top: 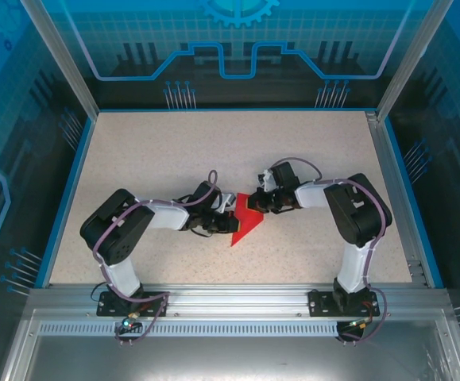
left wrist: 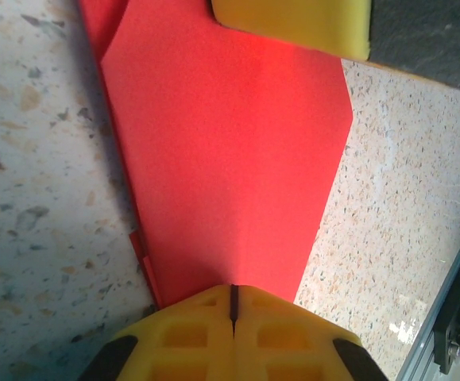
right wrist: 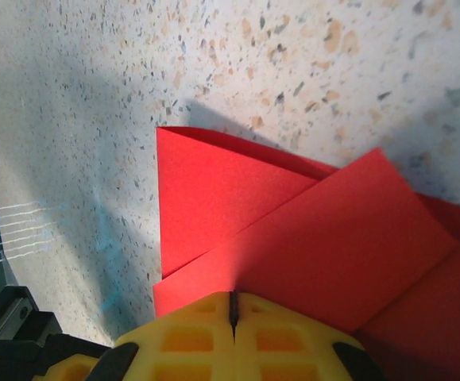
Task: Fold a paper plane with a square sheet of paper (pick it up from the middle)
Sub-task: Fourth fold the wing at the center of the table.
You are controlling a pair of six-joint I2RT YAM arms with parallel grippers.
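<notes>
Count: 1 paper, a single red folded sheet. 2 grippers: left gripper, right gripper. 1 speckled table.

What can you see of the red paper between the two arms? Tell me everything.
The red paper is thin, matte and bright, folded into overlapping layers with sharp creases. It lies flat around the middle of the speckled table, with one pointed corner toward the near edge. The shut left claw meets a tapering end, and the shut right claw meets a diagonal flap. Whether either pinches it is unclear.
</notes>
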